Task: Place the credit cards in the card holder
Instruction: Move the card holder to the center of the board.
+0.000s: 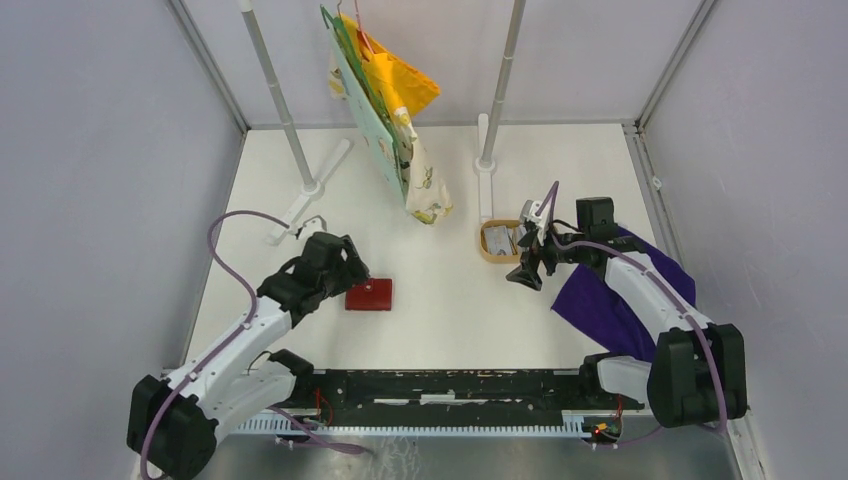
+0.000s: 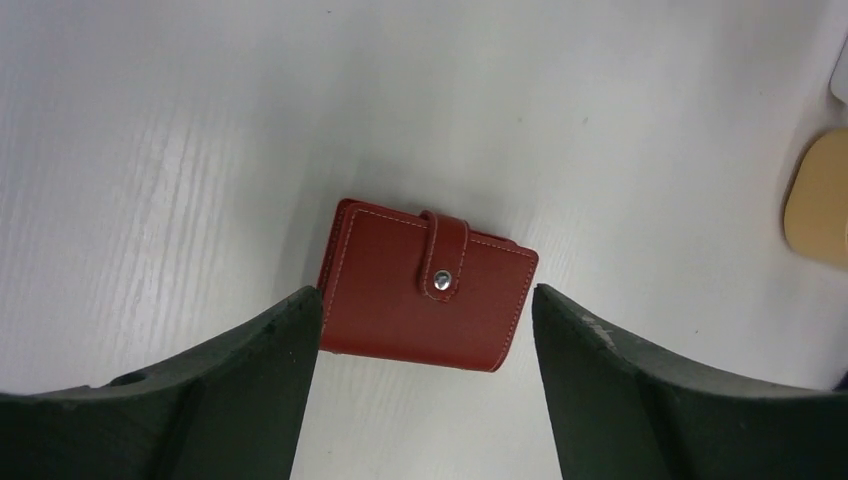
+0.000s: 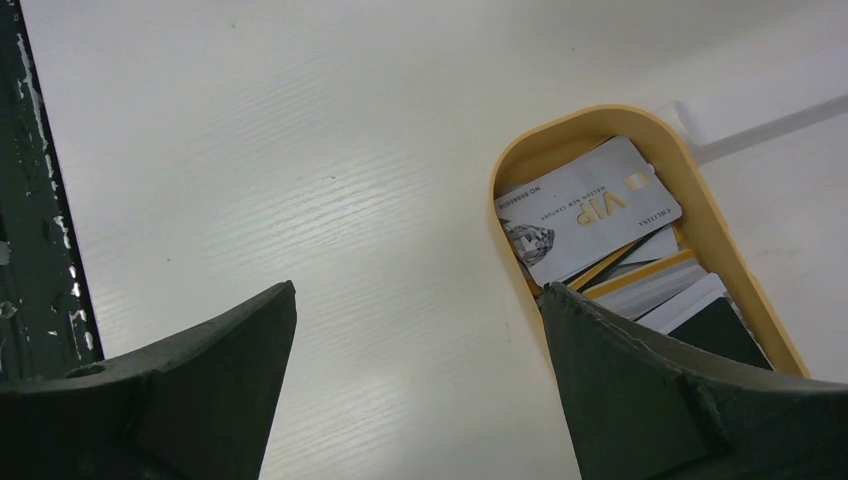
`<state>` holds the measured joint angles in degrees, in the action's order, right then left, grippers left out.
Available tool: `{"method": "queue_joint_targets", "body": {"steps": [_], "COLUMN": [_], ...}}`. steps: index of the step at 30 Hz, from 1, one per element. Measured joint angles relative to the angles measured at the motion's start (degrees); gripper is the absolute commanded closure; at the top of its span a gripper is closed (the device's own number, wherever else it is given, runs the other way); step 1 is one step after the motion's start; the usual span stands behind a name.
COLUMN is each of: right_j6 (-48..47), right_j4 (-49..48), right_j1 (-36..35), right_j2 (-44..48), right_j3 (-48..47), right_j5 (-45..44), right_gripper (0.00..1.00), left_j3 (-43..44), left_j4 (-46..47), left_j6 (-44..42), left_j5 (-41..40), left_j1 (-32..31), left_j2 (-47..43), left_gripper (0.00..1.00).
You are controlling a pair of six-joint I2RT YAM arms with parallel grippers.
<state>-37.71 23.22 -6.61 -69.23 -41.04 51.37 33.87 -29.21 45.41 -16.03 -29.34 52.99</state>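
A robotics lab cell: grey panel walls (image 1: pixel 90 200) and metal posts (image 1: pixel 280 110) enclose a white table (image 1: pixel 450 320)

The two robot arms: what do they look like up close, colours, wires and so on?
Both the left arm and the right arm have smooth white shells between chunky black joints. A mauve cable loops along each one. The fingers are dark, matte, curved wedges that widen toward the wrist. No lettering or markings can be made out on them.

Dark-red card holder (image 2: pixel 425 290); pale, black credit cards (image 3: pixel 590 210).
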Motion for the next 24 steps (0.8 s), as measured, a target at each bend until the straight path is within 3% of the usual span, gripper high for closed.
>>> {"method": "queue_joint_targets", "body": {"steps": [3,8,15,19,24], "right_j6": [1.2,2.4,3.2,3.4,3.4], "right_j4": [-1.2,-2.1,-3.1,-3.1,-3.3], "right_j1": [0.0,0.0,0.0,0.0,0.0], "right_j2": [-1.2,-2.1,-2.1,-2.1,-2.1], "right_j3": [0.2,0.5,1.8,2.3,2.5], "right_j5": [0.6,1.3,1.8,2.0,2.7], "right_gripper": [0.02,0.02,0.02,0.02,0.02], "left_j3": [-1.8,-4.7,-5.7,-6.9,-8.2], "left_j4": [0.5,2.6,7.3,9.5,13.2], "left_j6": [-0.1,-1.5,-3.3,-3.3,-3.2], "left_j5": [3.9,12.5,21.5,24.6,28.3], "left_j1": [6.2,15.2,18.8,19.0,19.3], "left_j2": [-1.0,2.0,10.3,12.4,12.5], "left_gripper": [0.33,0.4,0.5,0.66,0.96]}}
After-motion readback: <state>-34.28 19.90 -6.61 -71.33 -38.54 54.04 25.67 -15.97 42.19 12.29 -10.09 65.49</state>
